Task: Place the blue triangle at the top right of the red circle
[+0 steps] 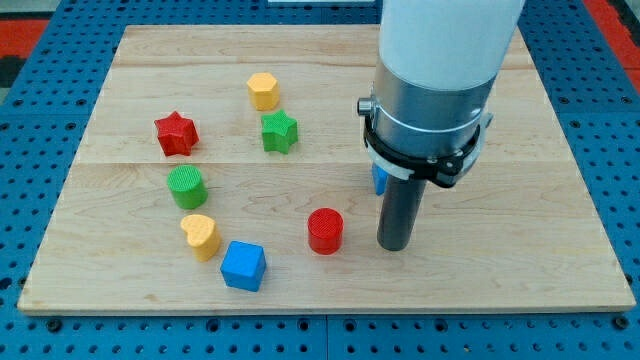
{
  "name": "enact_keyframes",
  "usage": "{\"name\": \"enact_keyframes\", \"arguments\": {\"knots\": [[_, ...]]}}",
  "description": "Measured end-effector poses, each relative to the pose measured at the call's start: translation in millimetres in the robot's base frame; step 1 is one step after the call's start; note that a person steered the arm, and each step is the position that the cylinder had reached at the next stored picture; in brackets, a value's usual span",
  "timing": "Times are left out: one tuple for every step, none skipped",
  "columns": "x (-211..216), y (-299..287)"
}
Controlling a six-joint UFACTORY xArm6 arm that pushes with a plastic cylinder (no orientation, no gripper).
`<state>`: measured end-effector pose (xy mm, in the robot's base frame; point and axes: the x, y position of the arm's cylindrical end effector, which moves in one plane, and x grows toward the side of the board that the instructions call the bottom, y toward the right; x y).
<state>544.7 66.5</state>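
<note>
The red circle stands on the wooden board a little below its middle. My tip rests on the board just to the right of the red circle, a small gap apart. A sliver of a blue block, the blue triangle, shows above my tip and up-right of the red circle; the rod and arm housing hide most of it, so its shape cannot be made out.
A blue cube and a yellow heart lie at the lower left. A green cylinder and a red star lie to the left. A green star and a yellow hexagon lie toward the top.
</note>
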Motion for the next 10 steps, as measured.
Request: {"name": "enact_keyframes", "arguments": {"knots": [[-3,-20],[-4,-20],[-11,-32],[-26,-30],[-64,-29],[-97,-23],[-122,20],[-98,55],[-84,54],[-78,69]]}}
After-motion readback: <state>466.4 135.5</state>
